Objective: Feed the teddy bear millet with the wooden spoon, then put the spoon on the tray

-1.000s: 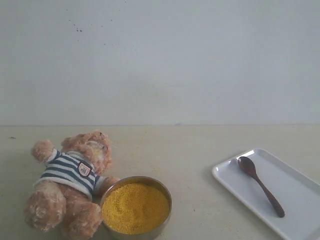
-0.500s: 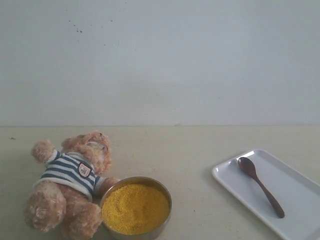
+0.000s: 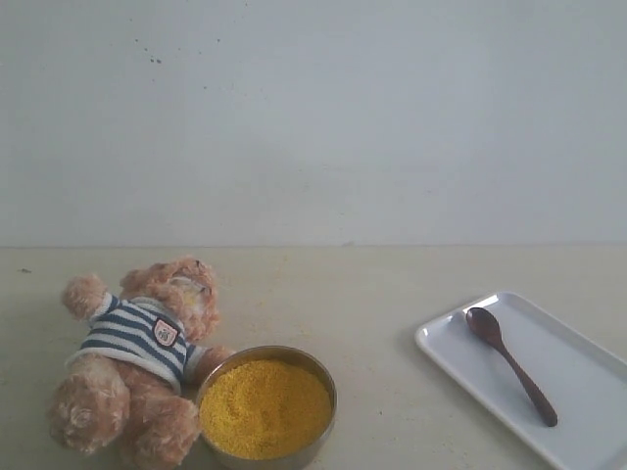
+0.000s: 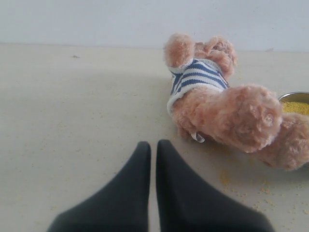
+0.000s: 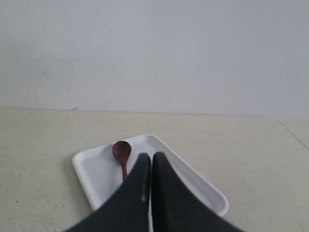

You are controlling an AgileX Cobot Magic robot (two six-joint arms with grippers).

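The teddy bear point(image 3: 147, 352) lies on its back at the front left of the table, in its striped shirt. Beside it stands the metal bowl point(image 3: 328, 377) heaped with yellow millet point(image 3: 265, 406). At the right, the wooden spoon point(image 3: 509, 362) rests on the white tray point(image 3: 588, 392). Neither arm shows in the exterior view. My left gripper point(image 4: 153, 147) is shut and empty, well above the table short of the teddy bear point(image 4: 227, 106). My right gripper point(image 5: 151, 158) is shut and empty, high up short of the tray point(image 5: 96, 179); it hides the handle of the spoon point(image 5: 121, 152).
Loose yellow grains point(image 4: 224, 178) are scattered on the beige table near the bear's legs. A plain white wall point(image 3: 313, 117) stands behind the table.
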